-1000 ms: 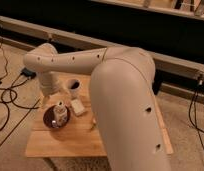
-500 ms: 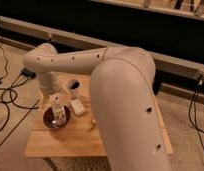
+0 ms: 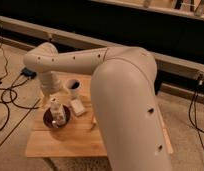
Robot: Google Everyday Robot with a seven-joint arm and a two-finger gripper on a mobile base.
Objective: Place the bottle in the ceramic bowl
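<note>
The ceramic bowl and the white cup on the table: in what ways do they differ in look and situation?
The ceramic bowl is dark, wide and shallow; the white cup is pale outside, narrower and taller. The bowl has the bottle standing in or just above it, under the gripper; the cup has nothing near its mouth. The bowl sits nearer the table's left front; the cup sits farther back. Both stand upright on the wooden table.

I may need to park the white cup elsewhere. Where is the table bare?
Bare wood runs along the front edge of the light wooden table, below the round dark purple glossy bowl. The back left is crowded: gripper over the bowl with the slim clear-whitish plastic bottle, white cup, small white block.
</note>
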